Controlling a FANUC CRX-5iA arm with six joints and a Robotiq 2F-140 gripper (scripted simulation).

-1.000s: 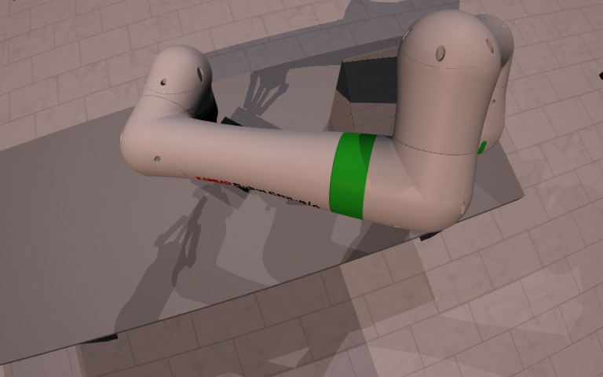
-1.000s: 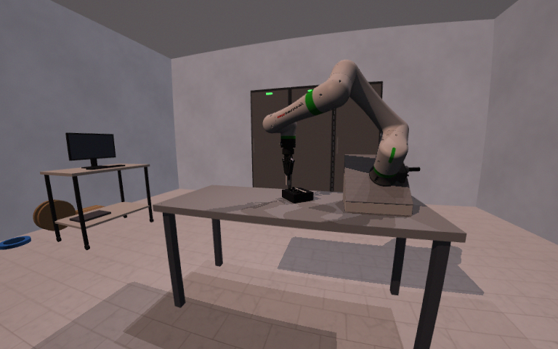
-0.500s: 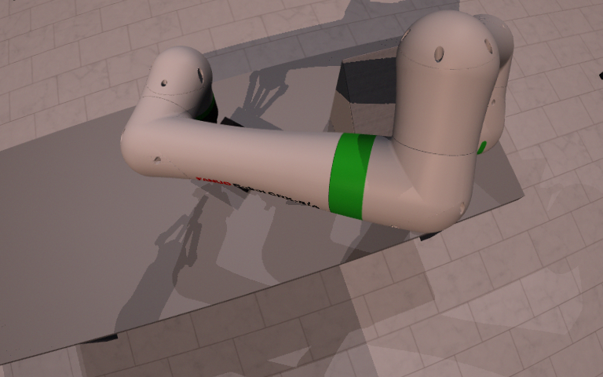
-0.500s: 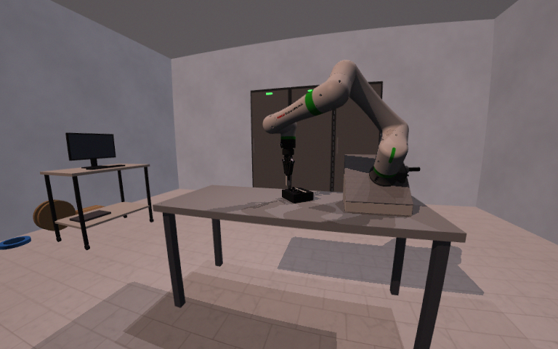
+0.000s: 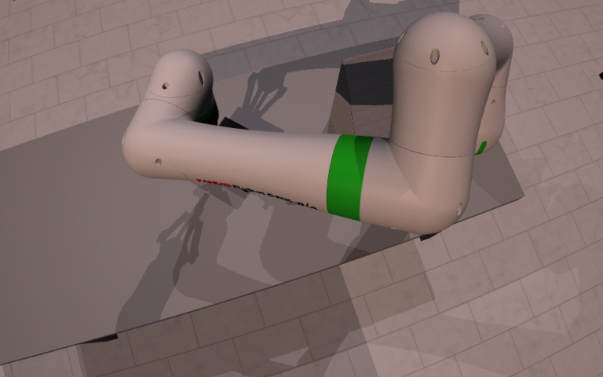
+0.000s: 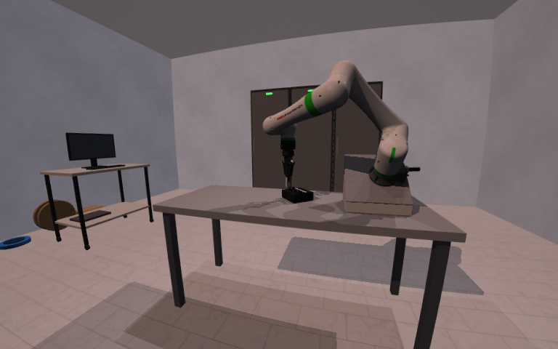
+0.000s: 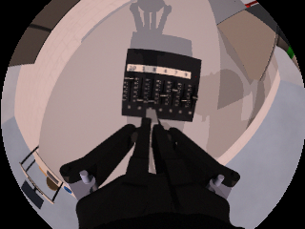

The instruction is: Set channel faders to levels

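Grey surface (image 6: 230,209) carries the black lighting desk (image 7: 162,84), which stands near a tan block (image 6: 376,193). Directly above the desk's near edge the gripper (image 7: 152,116) points down, its fingers pressed together with nothing between them.

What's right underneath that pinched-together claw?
The black lighting desk lies under the shut gripper, whose tips meet over its near edge by the faders. They cover what sits there; contact can't be seen.

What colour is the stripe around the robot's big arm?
Bright green. The stripe shows best in the top view, wrapped around the pale arm.
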